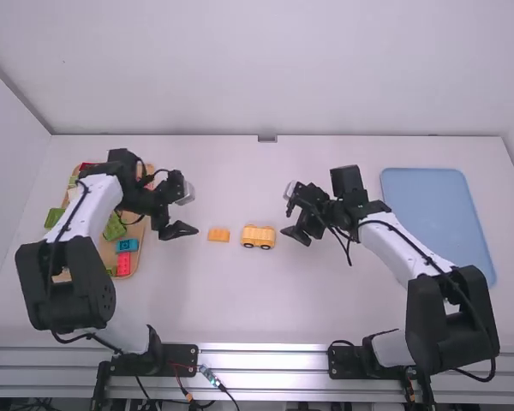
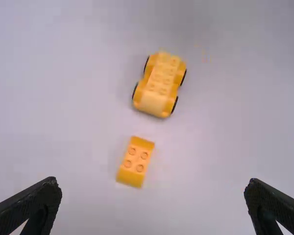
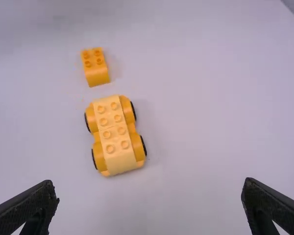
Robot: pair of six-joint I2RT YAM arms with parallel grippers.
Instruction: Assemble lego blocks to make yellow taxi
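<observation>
yellow is the car body (image 1: 258, 237), and it stands on its dark-rimmed wheels (image 3: 144, 145) at the middle of the white table (image 1: 214, 300). its lower part seems to be finished: the pieces sit joined together, and studs are open on top. one small orange-yellow block (image 1: 218, 235) lies just to the left of it, apart, with the studs upward. i would judge that this block is the roof, so the taxi is mostly built and perhaps only this joining is left. the left gripper (image 2: 153, 184) has its fingers spread wide, with nothing between them; the right gripper (image 3: 151, 185) is also spread and empty.

on the left side of the table is a wooden tray (image 1: 138, 233), partly under the left arm, with green, blue and red blocks (image 1: 123, 264). on the right, toward the far side, lies a flat light blue tray (image 1: 437, 218). a metal rail (image 1: 265, 360) runs along the near edge, and behind the far edge stands a plain pale wall (image 1: 283, 68).
</observation>
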